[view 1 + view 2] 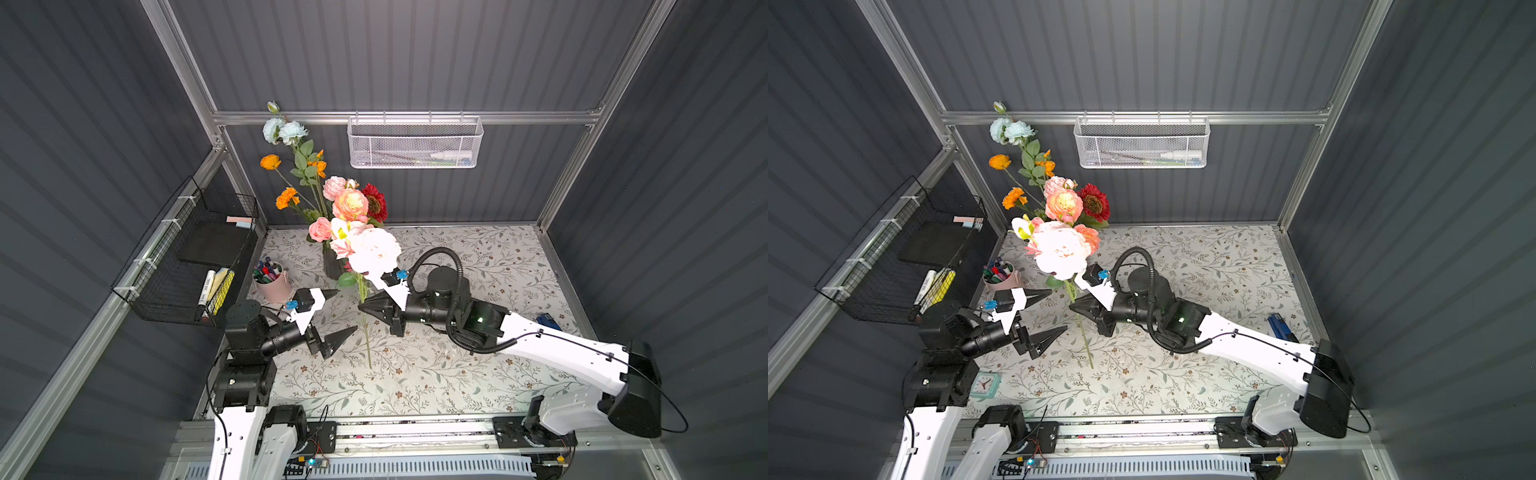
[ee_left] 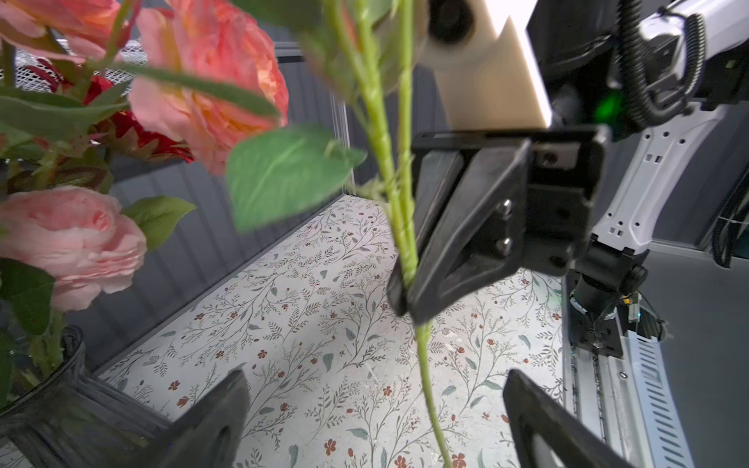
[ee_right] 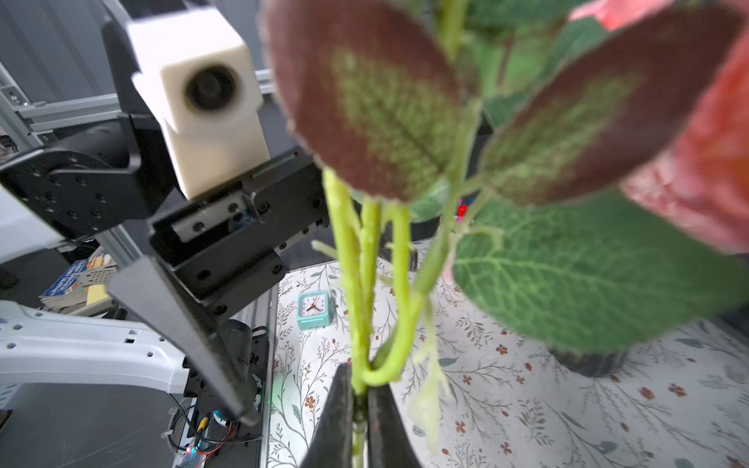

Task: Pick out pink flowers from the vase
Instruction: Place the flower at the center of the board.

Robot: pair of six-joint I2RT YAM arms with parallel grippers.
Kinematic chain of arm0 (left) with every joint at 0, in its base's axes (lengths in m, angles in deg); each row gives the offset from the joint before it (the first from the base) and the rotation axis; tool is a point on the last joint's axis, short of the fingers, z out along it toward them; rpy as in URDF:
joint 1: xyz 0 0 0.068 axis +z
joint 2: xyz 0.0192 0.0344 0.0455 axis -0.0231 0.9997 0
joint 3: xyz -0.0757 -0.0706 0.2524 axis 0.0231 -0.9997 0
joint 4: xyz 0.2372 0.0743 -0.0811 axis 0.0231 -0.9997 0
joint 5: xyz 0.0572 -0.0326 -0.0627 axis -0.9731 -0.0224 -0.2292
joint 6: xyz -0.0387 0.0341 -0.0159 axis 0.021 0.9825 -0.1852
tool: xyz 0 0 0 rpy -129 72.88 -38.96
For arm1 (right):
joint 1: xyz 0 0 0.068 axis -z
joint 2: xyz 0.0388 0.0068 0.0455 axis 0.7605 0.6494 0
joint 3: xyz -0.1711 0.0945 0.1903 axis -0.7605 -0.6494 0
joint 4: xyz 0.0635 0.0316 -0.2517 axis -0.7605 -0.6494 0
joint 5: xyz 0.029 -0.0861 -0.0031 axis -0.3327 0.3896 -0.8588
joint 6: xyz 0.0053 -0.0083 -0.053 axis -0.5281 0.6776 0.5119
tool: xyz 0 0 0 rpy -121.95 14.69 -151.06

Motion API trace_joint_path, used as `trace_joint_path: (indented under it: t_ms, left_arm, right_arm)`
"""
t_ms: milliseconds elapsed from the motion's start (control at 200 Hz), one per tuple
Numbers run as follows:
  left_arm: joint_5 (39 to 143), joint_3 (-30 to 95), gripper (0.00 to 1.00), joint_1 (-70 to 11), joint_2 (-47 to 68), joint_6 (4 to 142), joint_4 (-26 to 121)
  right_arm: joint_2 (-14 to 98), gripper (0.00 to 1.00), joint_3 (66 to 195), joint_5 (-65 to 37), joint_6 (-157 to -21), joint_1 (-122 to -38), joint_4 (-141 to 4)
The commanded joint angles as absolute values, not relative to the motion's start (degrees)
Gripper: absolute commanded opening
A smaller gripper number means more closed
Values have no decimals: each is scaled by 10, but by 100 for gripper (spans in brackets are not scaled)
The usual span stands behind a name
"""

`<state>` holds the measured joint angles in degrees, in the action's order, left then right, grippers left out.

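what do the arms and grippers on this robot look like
The left arm and right arm have white links and black joints. The left gripper and right gripper have black pointed triangular fingers and white camera mounts. A black corrugated hose loops over the right arm, beside a green light.

- Left arm point(image 1: 239, 440): rises from the near rail, forearm angled inward.
- Left gripper point(image 1: 345, 311): jaws spread wide, tips pointing toward the right gripper point(image 1: 360, 307).
- Right arm point(image 1: 573, 353): stretched in from the near right corner, wrist roughly level.
- Right gripper: jaws pressed together on a pink flower stem point(image 1: 366, 336).
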<state>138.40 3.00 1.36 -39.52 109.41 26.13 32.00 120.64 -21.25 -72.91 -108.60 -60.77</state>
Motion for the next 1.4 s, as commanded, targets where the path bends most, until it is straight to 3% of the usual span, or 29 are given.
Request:
trace_joint_path:
  t_ms: [0,325,635,946,1396]
  left_arm:
    - [1348,21,99,11,-393,1115,268]
    - [1319,20,99,11,-341,1046,354]
    - [1300,14,99,9,-334,1066,380]
    - [1253,-6,100,7,-284,1078,376]
    - [1133,-4,99,7,-217,1091,399]
  right_arm:
    - [277,0,1204,-141,-709,-1087,-659]
    - [163,1,1211,4,-719,-1055,-827]
    - [149,1,1198,-59,-842,-853,-983]
    - [284,0,1193,-157,-807,-723,-1044]
    - [496,0,1247,-262,-796,-643,-1025]
